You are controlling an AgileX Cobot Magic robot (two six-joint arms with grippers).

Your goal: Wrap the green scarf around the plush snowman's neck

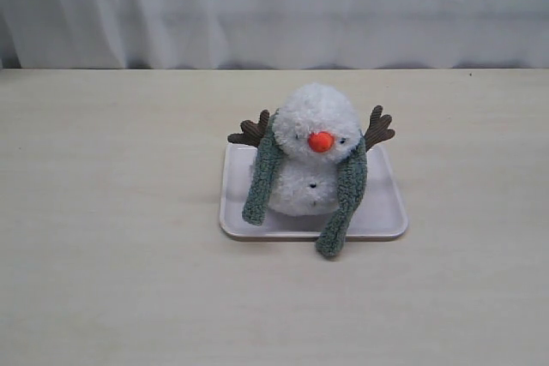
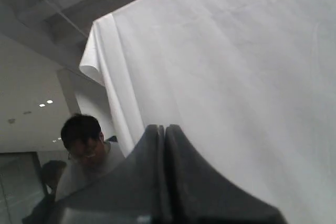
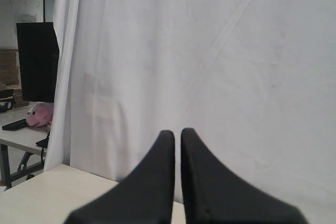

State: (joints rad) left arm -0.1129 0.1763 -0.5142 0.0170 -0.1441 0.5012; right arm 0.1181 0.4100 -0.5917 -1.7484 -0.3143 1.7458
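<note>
well, the green scarf (image 1: pixel 352 186) lies draped over the plush snowman (image 1: pixel 317 113) on the tray (image 1: pixel 386 212), both ends hanging loose down its front. it's limp and light, so pinch one end near its tip. your left gripper (image 2: pixel 164 171) and right gripper (image 3: pixel 177 177) sit closed on nothing

Snowman (image 1: pixel 313 117) on tray (image 1: pixel 384 212), scarf (image 1: pixel 260 182) over it

No readable text, labels, brands, numbers or signs in any view.
</note>
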